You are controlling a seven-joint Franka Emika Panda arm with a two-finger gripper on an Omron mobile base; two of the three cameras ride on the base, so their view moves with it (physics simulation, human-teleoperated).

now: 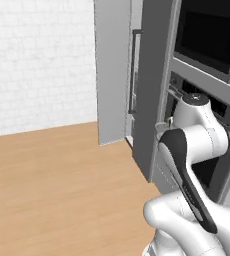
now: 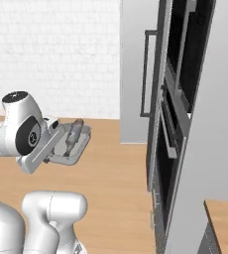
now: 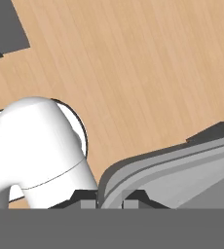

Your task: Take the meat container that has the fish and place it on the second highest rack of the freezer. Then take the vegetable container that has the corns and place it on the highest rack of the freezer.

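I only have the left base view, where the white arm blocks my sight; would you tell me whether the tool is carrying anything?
Observer: Yes. In the right base view a shallow grey tray is held up beside the arm, above the wooden floor.
Operator: Which container is it?
Observer: A small slender silver-grey fish lies in it.
Operator: How is it gripped?
Observer: In the hand view the tool is shut on the tray's rim, which runs between its finger tips.
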